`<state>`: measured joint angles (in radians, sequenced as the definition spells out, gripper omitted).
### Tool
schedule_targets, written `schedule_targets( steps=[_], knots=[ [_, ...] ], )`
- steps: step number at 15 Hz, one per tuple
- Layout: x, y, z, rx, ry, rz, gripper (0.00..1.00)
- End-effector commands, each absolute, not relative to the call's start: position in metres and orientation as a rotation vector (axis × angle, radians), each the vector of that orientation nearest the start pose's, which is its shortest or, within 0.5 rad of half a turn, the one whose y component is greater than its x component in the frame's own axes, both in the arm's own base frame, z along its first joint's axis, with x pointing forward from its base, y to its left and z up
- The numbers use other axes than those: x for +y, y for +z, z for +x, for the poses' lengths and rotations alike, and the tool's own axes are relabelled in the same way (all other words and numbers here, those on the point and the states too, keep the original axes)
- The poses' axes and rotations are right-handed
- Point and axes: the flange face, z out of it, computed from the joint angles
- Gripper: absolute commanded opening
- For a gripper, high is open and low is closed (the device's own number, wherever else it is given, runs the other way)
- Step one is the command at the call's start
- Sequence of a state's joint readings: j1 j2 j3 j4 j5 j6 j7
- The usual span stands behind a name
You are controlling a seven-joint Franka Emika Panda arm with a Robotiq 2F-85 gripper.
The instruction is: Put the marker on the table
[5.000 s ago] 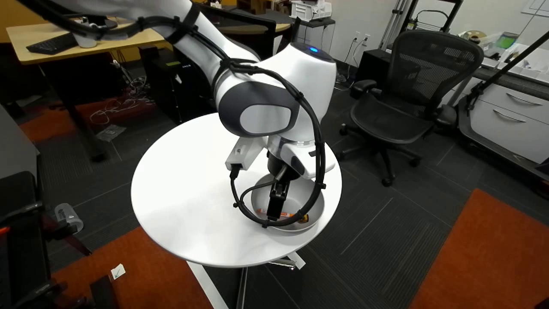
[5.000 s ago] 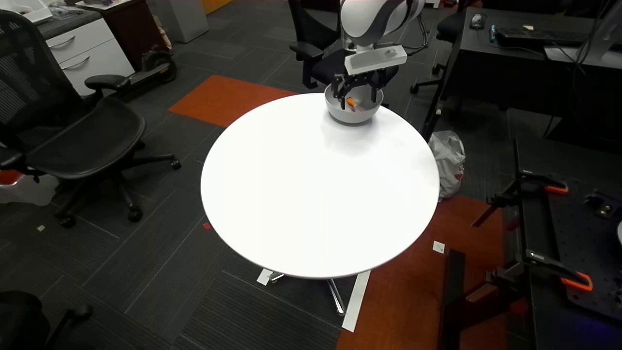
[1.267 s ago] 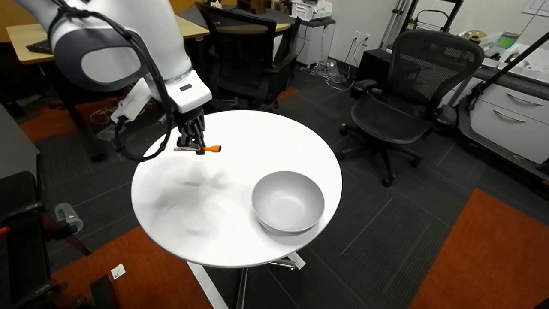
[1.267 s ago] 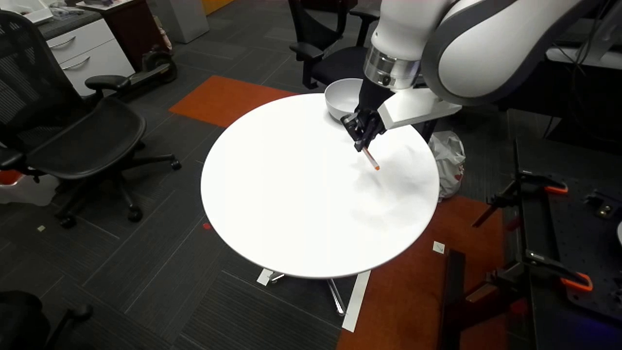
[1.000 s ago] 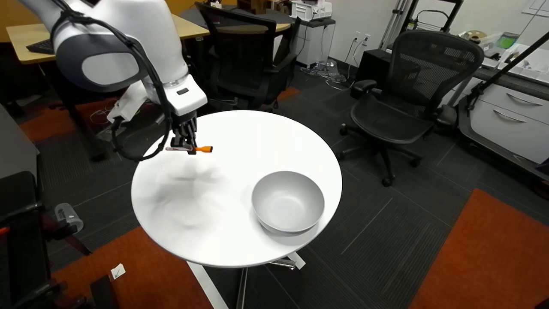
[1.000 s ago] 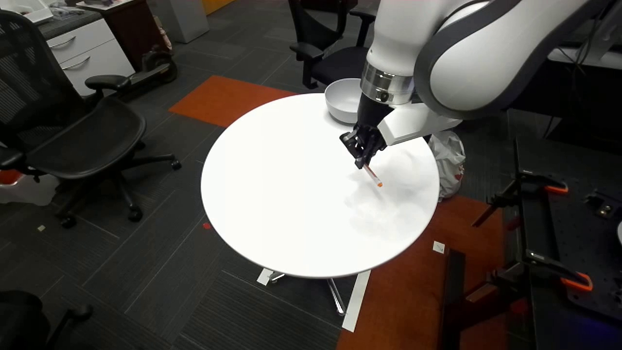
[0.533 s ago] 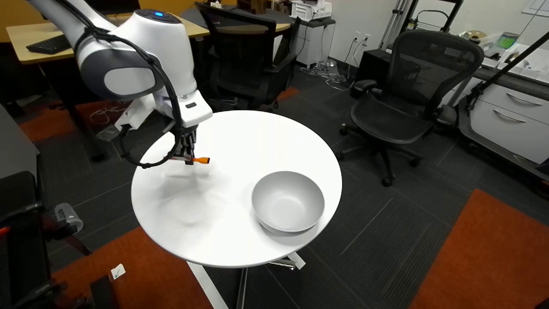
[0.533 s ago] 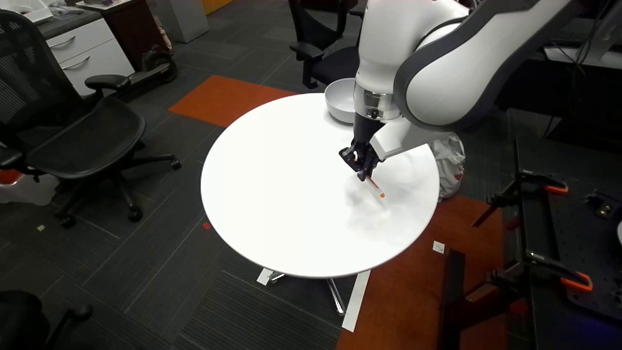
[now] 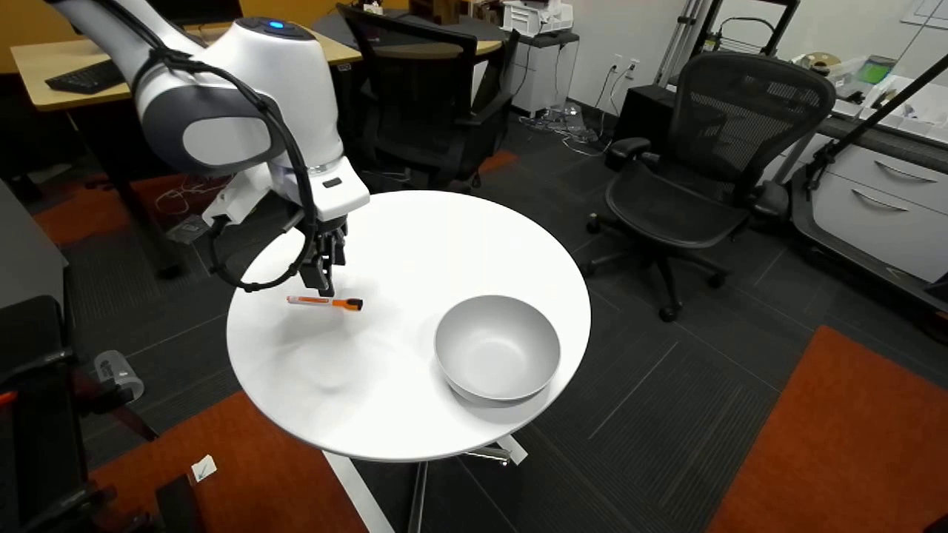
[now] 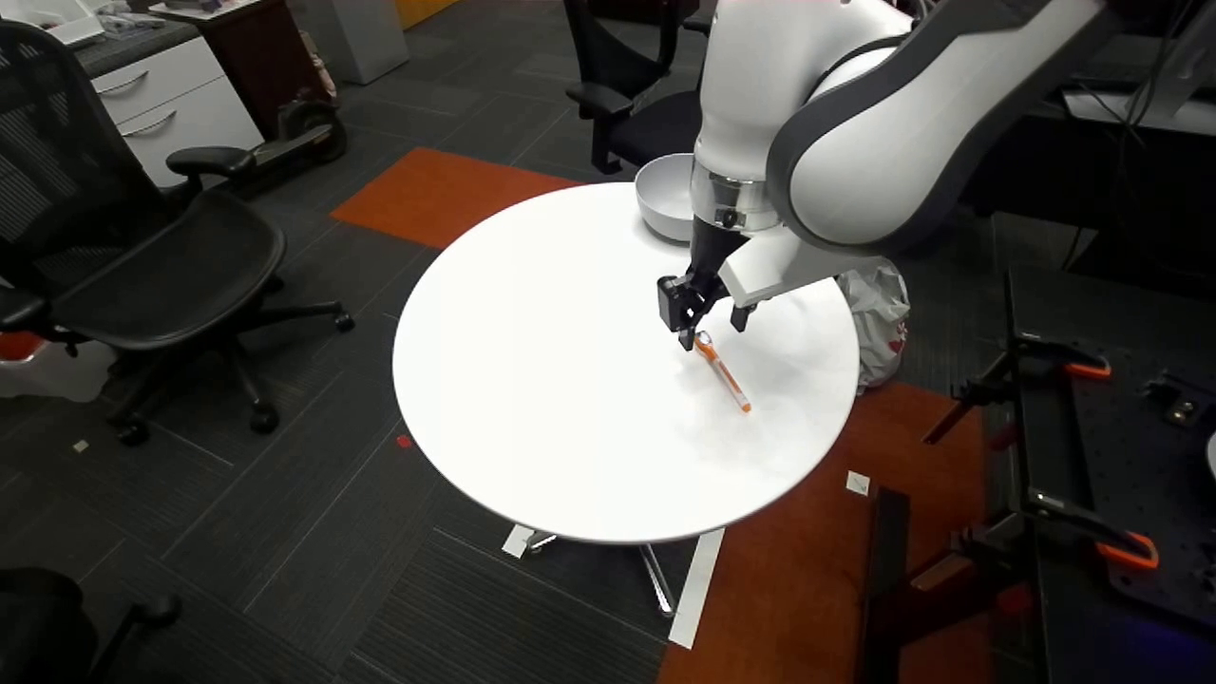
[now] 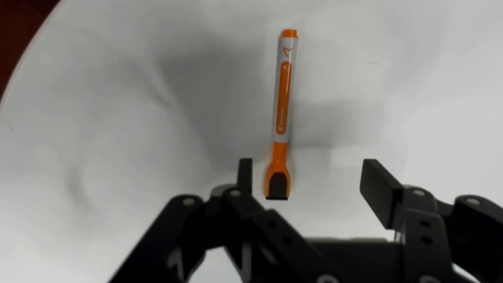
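Dark carpet [image 9: 637, 459]: is spreading under and around the table [image 10: 570, 399], with orange-red panels [image 9: 844, 444] showing at the table's sides.
Table: is standing on the carpet, its round white top lying level and its shiny metal feet [image 10: 657, 581] peeping out beneath the rim.
Robot arm [image 9: 222, 141]: is leaning over the table from beyond its rim, showing white with dark grey joint covers.
Mesh chair [image 9: 744, 122]: is standing beside the table, apart from it.
Plastic bag [image 10: 879, 328]: is sitting beside the table, partly hidden by the table's rim.
Grey bowl [image 9: 498, 348]: is standing upright on the table, near the rim; in an exterior view the arm is covering part of it.
Gripper [image 11: 308, 177]: is hanging over the table, pointing down, just above the marker [image 11: 283, 94].
Jaws: are standing spread, a wide gap showing between the two fingers [image 11: 379, 192]; in the wrist view the marker's broad end is appearing in that gap, nearer one finger than the other.
Marker: is lying flat on the table, between the table's centre and its rim, apart from the fingers; an orange strip [image 11: 282, 112] is running along its white body.
Cap [image 11: 279, 157]: is resting on the table, orange, widening into a dark-faced end.
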<state>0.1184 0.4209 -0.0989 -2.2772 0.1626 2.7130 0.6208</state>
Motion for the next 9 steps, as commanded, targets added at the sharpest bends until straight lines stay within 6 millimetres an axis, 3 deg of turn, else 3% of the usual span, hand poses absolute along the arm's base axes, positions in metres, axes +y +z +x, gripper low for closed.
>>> schedule_targets(
  steps=[1,9],
  knots=[
    [-0.004,0.201,0.518,1.158,-0.093,-2.888,1.0],
    [-0.026,0.245,0.51,1.072,-0.205,-2.912,1.0]
  ],
)
